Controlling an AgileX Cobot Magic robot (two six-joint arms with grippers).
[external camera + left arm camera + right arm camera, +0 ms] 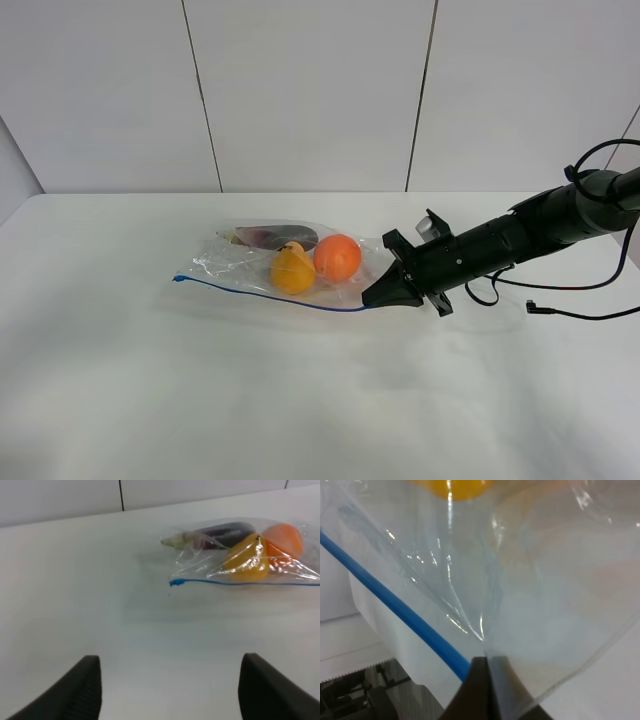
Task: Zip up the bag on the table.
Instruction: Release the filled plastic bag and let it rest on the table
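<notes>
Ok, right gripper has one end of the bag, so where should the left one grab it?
Take the free end of the blue zipper strip, at the bag's left corner, with the left gripper coming in low from the left. That corner stands a little off the table; the fruit bulges further right, and the right gripper pinches the opposite end.

White panelled wall (300, 90) behind; two dark vertical seams (201, 95); soft, even light, faint shadows.
</notes>
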